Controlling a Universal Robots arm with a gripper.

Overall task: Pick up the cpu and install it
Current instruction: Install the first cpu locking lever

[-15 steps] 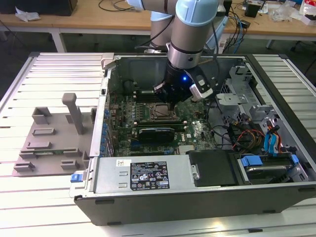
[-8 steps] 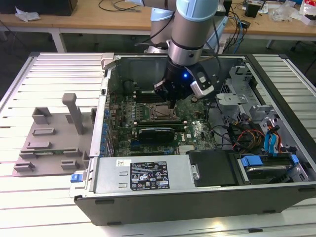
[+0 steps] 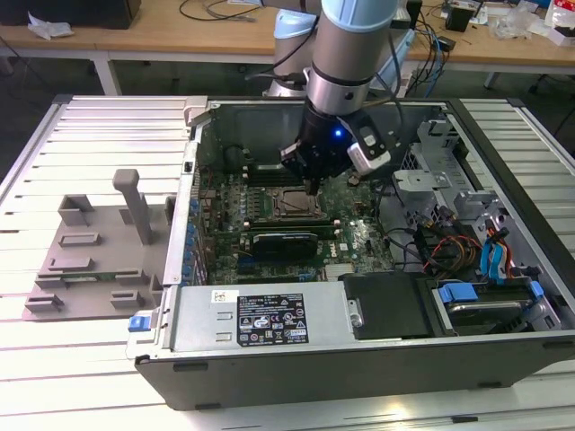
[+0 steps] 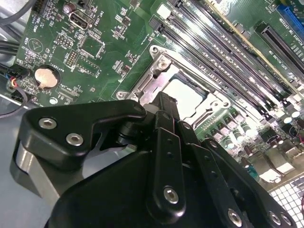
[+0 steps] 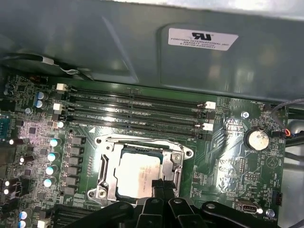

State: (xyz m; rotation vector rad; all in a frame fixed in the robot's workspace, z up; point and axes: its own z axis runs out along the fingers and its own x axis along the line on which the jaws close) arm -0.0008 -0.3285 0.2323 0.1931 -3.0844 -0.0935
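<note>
Open PC case [image 3: 503, 269] | cpu [image 5: 137, 175] in socket, edge hidden | pincer [image 5: 160, 186] closed, empty

One open computer case [image 3: 503, 355]; one motherboard [image 5: 228, 156]; one CPU socket frame [image 5: 105, 164] holding one cpu [image 5: 137, 173]; four memory slots [image 5: 133, 109], seen in the first wrist view; one coin cell battery [image 5: 258, 138]; one black expansion card [image 3: 283, 242]; one power supply unit [image 3: 260, 316]; one grey plastic fixture [image 3: 90, 256] beside the case; one robot gripper [image 3: 312, 184].
</note>
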